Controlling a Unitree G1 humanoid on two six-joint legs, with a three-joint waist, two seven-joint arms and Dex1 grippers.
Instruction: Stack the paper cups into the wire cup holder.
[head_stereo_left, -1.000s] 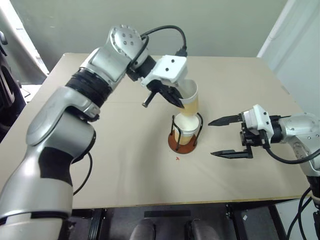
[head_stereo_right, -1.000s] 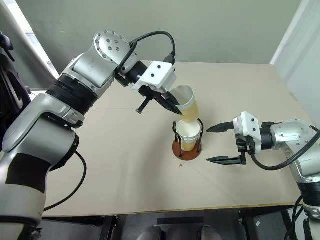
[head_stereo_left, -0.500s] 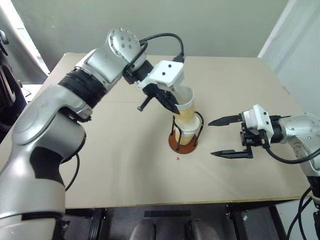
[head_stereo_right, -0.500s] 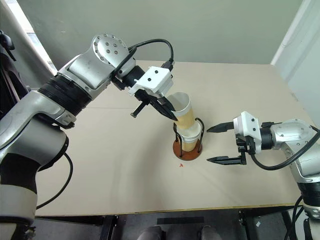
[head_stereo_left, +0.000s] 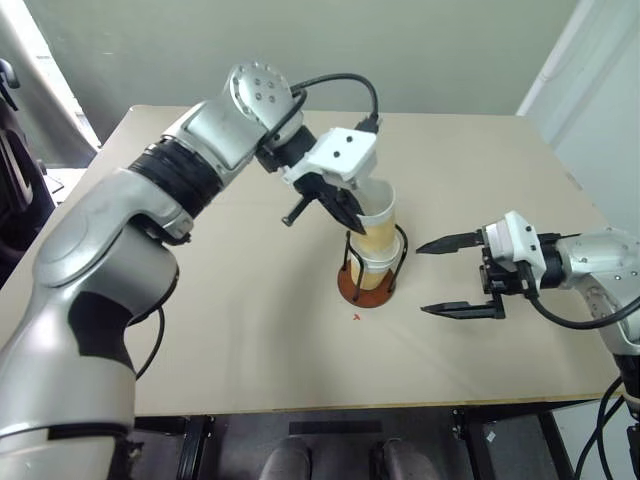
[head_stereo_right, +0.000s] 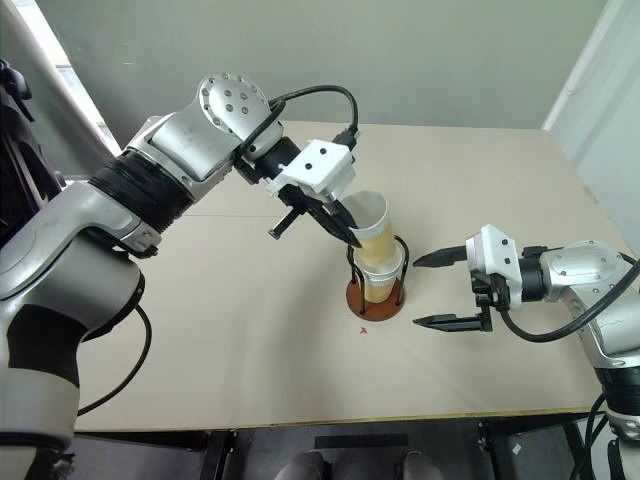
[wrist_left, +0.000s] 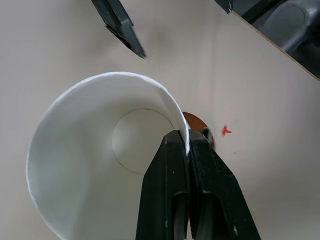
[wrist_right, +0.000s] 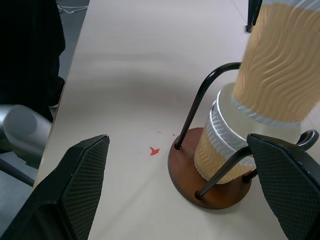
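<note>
- Between the left gripper (wrist_left: 187, 150) fingers sits the rim of one paper cup (head_stereo_right: 372, 222); the jaws are clamped shut on its thin white wall, one finger inside, one outside.
- That top cup leans a little and its foot is pushed into the cups already stacked in the wire cup holder (wrist_right: 212, 185).
- Counting rims in the right wrist view, two white rolled rims seem to lie under the held cup, making three cups, though the lower ones are partly hidden.
- One holder: a round reddish-brown disc with thin black wire loops rising around the stack.
- The cups have wavy-ribbed yellow-tan sides and plain white insides.
- Right gripper (head_stereo_left: 458, 276) hangs just beside the holder, jaws spread wide, holding nothing.
- One small red mark (head_stereo_left: 355, 317) lies on the beige table (head_stereo_left: 200, 330) near the disc.
</note>
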